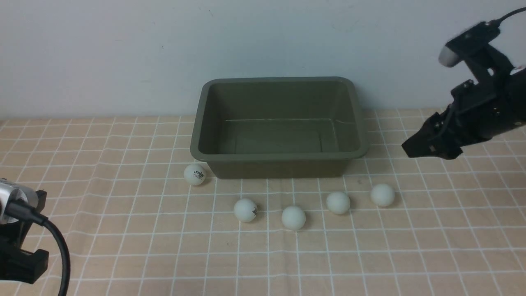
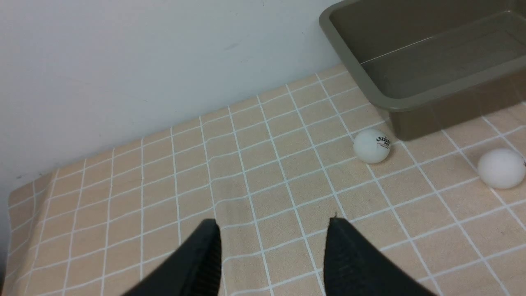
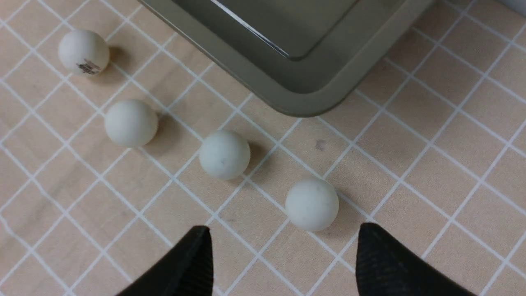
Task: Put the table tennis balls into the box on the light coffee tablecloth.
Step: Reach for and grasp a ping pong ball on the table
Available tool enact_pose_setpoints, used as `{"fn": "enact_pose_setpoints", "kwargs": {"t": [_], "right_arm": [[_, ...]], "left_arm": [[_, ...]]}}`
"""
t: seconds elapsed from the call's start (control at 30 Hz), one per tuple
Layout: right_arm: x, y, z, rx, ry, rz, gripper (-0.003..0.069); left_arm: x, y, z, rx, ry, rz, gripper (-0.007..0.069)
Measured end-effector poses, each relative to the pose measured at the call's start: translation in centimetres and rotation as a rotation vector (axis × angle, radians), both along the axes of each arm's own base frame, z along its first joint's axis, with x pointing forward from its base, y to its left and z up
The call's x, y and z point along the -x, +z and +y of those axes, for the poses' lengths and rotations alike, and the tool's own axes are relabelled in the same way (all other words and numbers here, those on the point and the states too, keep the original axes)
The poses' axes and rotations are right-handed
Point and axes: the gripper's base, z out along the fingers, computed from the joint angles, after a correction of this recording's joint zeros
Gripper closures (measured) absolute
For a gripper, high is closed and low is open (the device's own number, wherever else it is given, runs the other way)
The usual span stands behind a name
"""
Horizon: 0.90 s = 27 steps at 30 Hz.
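Note:
Several white table tennis balls lie on the light coffee tablecloth in front of the olive-green box, which holds nothing. One logo ball sits by the box's front left corner. The others curve rightwards to the last ball. My right gripper hangs open in the air right of the box. In the right wrist view that gripper has the nearest ball just beyond its tips, not between them. My left gripper is open over bare cloth, well short of the logo ball.
A pale wall stands directly behind the box. The left arm's wrist camera and cable fill the near left corner. The cloth is slightly wrinkled on the left side.

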Motion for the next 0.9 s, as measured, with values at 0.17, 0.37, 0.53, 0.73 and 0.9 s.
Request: {"fn": "enact_pose_setpoints", "kwargs": {"t": [0.17,0.37,0.53,0.73,0.9], "right_arm": [[-2.5,-2.5,0.9,0.056,-0.043,0.087,0.0233],[-4.3,-6.9,3.2,0.101,-0.009,0.173,0.0233],[-5.3,-9.2,3.7,0.12,-0.017,0.198,0.0237],[-5.7,-10.7,3.3,0.17,-0.026,0.214,0.0257],[-6.1,-11.3,3.4,0.174,-0.03,0.211,0.0258]], "left_arm": [[0.0,0.0,0.0,0.002,0.001,0.004,0.031],[0.1,-0.2,0.0,0.009,0.006,0.027,0.031],[0.1,-0.3,0.0,0.009,0.007,0.034,0.031],[0.2,-0.4,0.0,0.01,0.009,0.047,0.031],[0.2,-0.5,0.0,0.01,0.01,0.057,0.031]]}}
